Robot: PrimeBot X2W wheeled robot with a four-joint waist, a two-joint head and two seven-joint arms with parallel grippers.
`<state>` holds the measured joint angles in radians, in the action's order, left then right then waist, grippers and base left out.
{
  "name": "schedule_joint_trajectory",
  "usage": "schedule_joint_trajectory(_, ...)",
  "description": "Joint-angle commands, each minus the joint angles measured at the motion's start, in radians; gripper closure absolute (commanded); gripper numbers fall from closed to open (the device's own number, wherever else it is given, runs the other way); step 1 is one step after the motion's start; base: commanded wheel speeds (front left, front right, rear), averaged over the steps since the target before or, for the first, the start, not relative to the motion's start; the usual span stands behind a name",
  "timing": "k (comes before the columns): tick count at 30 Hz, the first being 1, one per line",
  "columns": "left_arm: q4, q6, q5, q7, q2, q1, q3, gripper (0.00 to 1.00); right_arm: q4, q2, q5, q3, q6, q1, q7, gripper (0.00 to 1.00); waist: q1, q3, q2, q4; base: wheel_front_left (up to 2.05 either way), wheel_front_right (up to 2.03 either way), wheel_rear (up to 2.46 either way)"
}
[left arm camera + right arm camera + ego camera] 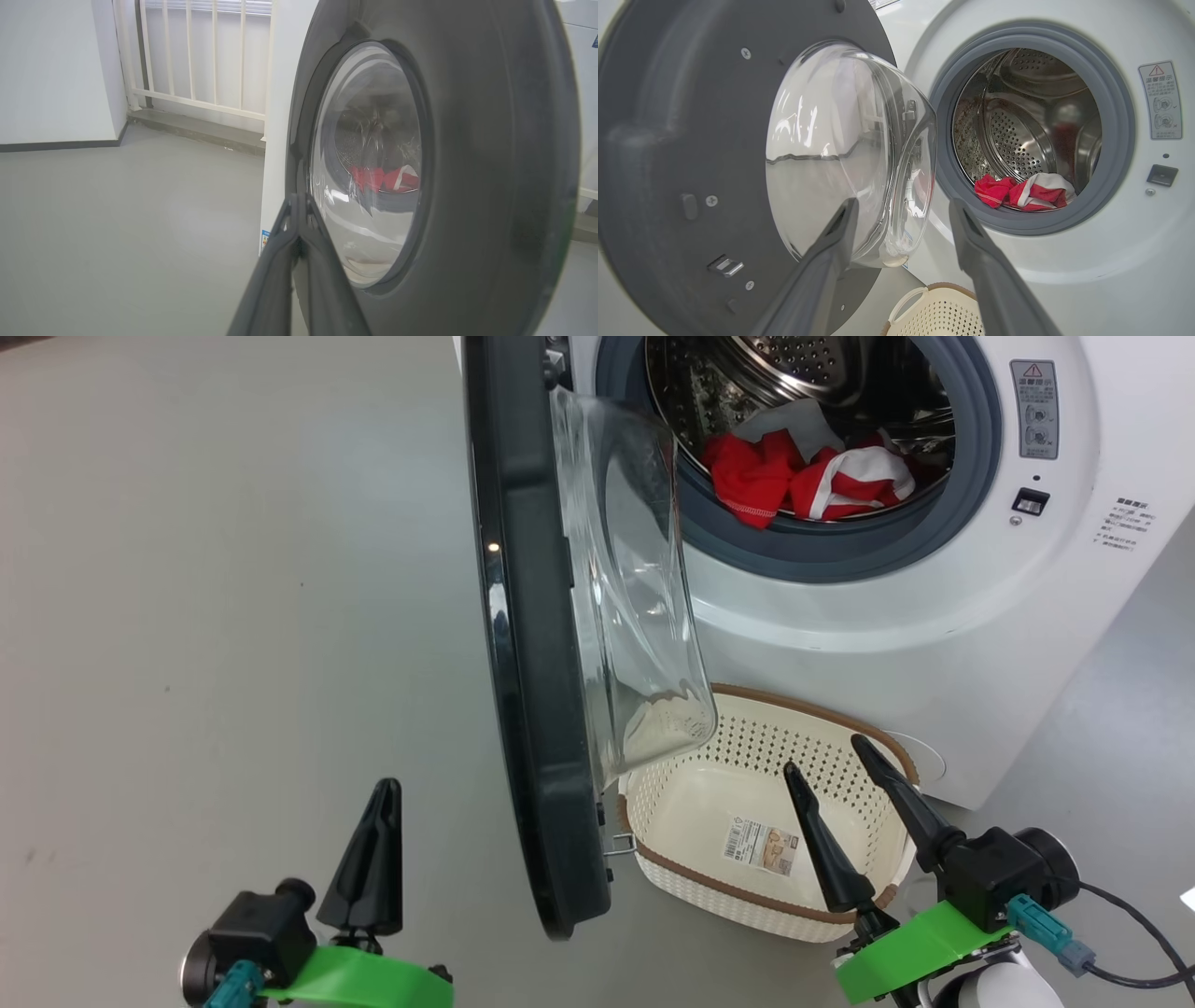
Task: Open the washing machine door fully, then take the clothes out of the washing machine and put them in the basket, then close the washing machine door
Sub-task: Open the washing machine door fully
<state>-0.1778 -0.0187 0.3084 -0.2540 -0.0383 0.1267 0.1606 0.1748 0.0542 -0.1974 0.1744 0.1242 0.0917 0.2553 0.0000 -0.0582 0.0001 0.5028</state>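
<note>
Closest, the left hand (387,789) is pinched closed on nothing; the right hand (823,753) is spread, empty, over the basket (709,896) (cream, perforated, brown-rimmed), whose bottom carries a barcoded paper label (761,847), print too small to read. Beside it the washing machine door (523,709) stands open, glossy black rim around a clear glass bowl (635,616). Beyond, the white washing machine (840,644) holds the clothes (803,476), red and white, in its drum (747,373). Its grey sticker (1034,409) shows a red warning triangle, writing unreadable.

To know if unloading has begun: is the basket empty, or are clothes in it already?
Empty. The bottom of the basket is bare except for a paper label; the red clothes lie inside the washing machine.
</note>
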Motion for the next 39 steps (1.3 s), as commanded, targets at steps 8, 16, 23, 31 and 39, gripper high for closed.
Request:
schedule_joint_trajectory(8,0.149,-0.019,-0.026,-0.008,-0.012,0.086,-0.036,1.00,-0.022,-0.004,-0.013,0.030,0.007,0.044,0.006,0.00,0.0000,-0.002,-0.0001,-0.003,0.00,0.00,0.00)
schedule_joint_trajectory(16,0.336,-0.030,-0.056,-0.008,-0.012,0.142,-0.010,1.00,-0.015,-0.004,-0.003,0.038,0.007,0.051,0.006,0.00,0.0000,-0.004,-0.0001,-0.012,0.00,0.00,0.00)
schedule_joint_trajectory(23,0.452,-0.027,-0.060,0.010,-0.012,0.163,0.117,1.00,-0.015,-0.004,-0.003,0.044,0.007,0.056,0.006,0.00,0.0000,-0.010,-0.0001,-0.019,0.00,0.00,0.00)
schedule_joint_trajectory(31,0.505,-0.004,-0.032,0.109,-0.012,0.159,0.230,1.00,-0.025,-0.004,0.005,0.052,0.007,0.078,0.006,0.00,0.0000,-0.021,-0.0001,-0.033,0.00,0.00,0.00)
schedule_joint_trajectory(39,0.442,0.007,-0.034,0.215,-0.015,0.119,0.344,1.00,-0.027,-0.004,0.003,0.054,0.007,0.079,0.006,0.00,0.0000,-0.023,-0.0001,-0.043,0.00,0.00,0.00)
